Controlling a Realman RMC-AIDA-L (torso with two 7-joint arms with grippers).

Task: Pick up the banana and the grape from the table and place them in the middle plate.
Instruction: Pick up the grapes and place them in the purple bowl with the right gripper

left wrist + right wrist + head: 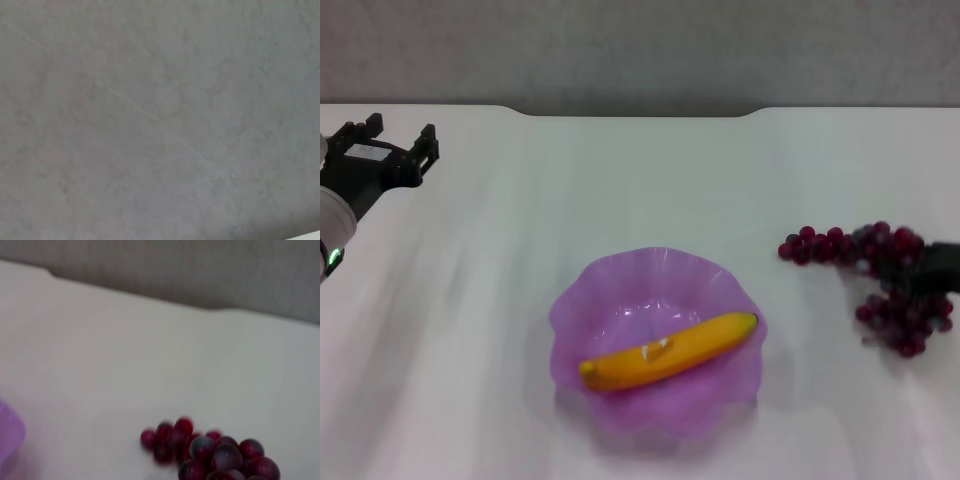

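Note:
The orange-yellow banana (670,352) lies inside the translucent purple middle plate (582,300) near the front centre of the white table (620,170). The dark red-purple grape bunch (840,245) is held by my right gripper above the table to the plate's right. My right gripper (920,268) is a dark blurred shape right at the bunch's right part, covering some grapes. The right wrist view shows the bunch (215,452) held above the table and an edge of the plate (7,432). My left gripper (395,135) is open and empty, raised at the table's far left.
The table's notched back edge (640,112) meets a grey wall. The left wrist view shows only a plain grey surface.

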